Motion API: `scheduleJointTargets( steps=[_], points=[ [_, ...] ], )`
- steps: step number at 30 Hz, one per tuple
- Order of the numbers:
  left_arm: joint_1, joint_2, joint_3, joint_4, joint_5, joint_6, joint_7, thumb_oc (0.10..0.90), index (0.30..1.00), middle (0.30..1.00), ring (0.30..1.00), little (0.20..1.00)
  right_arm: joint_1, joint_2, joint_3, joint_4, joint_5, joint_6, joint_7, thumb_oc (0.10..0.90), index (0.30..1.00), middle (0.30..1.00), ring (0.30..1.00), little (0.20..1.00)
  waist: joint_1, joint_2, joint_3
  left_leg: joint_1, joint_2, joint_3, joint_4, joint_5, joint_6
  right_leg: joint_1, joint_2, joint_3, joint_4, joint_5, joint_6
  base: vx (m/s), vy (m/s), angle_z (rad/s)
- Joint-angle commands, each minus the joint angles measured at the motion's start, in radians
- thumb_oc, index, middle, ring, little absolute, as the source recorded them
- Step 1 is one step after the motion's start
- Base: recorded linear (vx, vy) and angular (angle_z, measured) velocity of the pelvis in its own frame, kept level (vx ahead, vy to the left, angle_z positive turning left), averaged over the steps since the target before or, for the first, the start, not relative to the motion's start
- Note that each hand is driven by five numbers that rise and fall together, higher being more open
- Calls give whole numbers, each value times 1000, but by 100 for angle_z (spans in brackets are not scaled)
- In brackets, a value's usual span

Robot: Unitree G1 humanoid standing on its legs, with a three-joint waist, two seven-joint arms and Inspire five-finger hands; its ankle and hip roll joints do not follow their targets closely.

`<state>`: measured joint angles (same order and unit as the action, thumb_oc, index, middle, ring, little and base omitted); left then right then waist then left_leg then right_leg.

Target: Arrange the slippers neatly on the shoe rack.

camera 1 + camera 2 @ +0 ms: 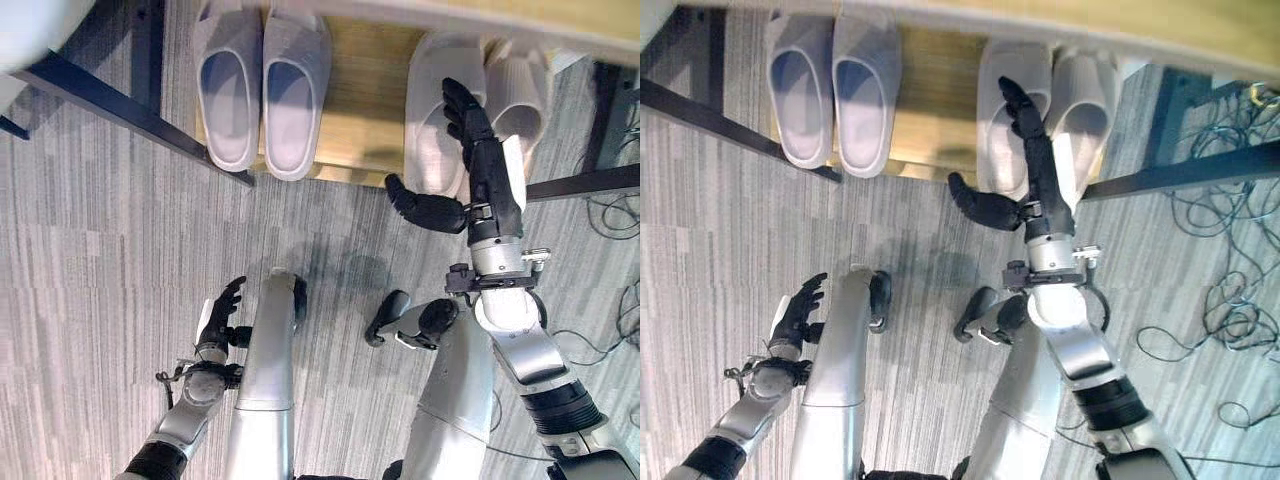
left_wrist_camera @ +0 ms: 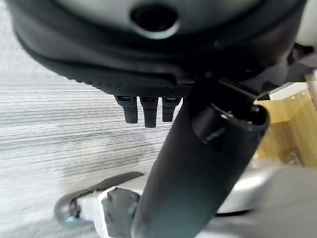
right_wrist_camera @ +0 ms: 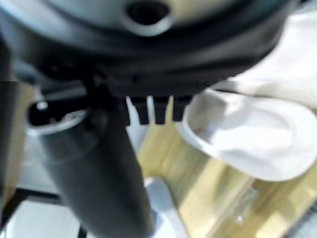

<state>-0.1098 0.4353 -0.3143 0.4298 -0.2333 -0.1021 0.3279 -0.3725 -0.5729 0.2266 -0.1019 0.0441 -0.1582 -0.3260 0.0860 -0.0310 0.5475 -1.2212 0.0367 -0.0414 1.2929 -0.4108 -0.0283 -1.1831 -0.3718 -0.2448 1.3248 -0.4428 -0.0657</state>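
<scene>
1. Low wooden shoe rack with a pale board as its shelf, dark metal legs running out over the grey striped carpet.
2. Two pairs of slippers on the shelf, heels toward the robot, toes tucked under the upper board.
3. Grey pair on the robot's left: left grey slipper and right grey slipper side by side, touching along their inner edges, both sitting flat and straight.
4. Cream pair on the right: left cream slipper lies flat, its heel hanging a little past the shelf edge; right cream slipper is just beside it, pressed against it and lying flat.
5. Right hand reaches out over the cream pair. Fingers straight and spread loosely, held in the air above the seam between the two cream slippers; thumb stuck out sideways below the left cream slipper's heel. Nothing is clasped; the hand hovers above them.
6. Right wrist view: straight fingertips in a row, cream slipper and wood shelf beyond them.
7. Left hand is low and near the robot, over the carpet, well apart from the rack. Fingers relaxed, lightly bent, holding nothing.
8. Loose black cables trail on the carpet off to the right of the rack.
</scene>
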Motion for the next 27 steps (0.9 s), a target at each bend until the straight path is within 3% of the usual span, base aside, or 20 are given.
scheduleJointTargets(
  steps=[1,6,10,12,13,16,21,27],
  points=[
    [-23,-46,-16,-39,-3,-130,-24,800,900,900,900,900,41,-11,12,3,-24,-108,35,800,900,900,900,900,2,4,-173,4,-36,-55,-246,165,-66,120,25,-11,-159,-16,25,-119,-120,5],
    [29,-30,-39,-13,53,-114,-97,800,900,900,900,900,119,20,75,217,-52,-87,96,800,900,900,900,900,24,-19,-225,259,13,-104,-571,276,-76,368,98,-96,-474,79,58,-35,-131,7],
    [73,-13,-33,2,80,-111,-137,800,900,900,900,900,184,41,108,402,-93,-66,117,800,900,900,900,900,45,-28,-260,500,35,-94,-837,371,-102,615,168,-160,-732,130,85,110,-144,6],
    [97,-12,-23,14,97,-109,-150,800,900,900,900,900,218,62,121,506,-114,-53,129,800,900,900,900,900,49,-26,-272,629,39,-85,-966,415,-112,731,198,-179,-841,169,96,125,-116,11],
    [100,-13,-25,23,101,-108,-157,800,900,900,900,900,224,74,123,549,-120,-51,129,800,900,900,900,900,54,-23,-279,681,40,-81,-1037,468,-114,785,212,-200,-918,214,98,77,-65,5],
    [122,-11,-17,26,124,-107,-172,800,900,900,900,900,260,96,130,672,-151,-40,140,800,900,900,900,900,57,-19,-310,837,53,-71,-1196,521,-126,931,256,-208,-1084,273,118,129,-83,1],
    [158,-3,1,-21,142,-110,-187,800,900,900,900,900,315,127,110,808,-174,-26,155,800,900,900,900,900,51,1,-366,1009,74,-46,-1364,572,-130,1100,287,-198,-1277,344,144,132,-59,1],
    [190,7,28,-125,148,-118,-201,800,900,900,900,900,358,167,85,960,-200,-8,160,800,900,900,900,900,33,22,-438,1078,54,-11,-1380,555,-136,1210,298,-168,-1411,389,162,90,-38,-6]
  ],
)
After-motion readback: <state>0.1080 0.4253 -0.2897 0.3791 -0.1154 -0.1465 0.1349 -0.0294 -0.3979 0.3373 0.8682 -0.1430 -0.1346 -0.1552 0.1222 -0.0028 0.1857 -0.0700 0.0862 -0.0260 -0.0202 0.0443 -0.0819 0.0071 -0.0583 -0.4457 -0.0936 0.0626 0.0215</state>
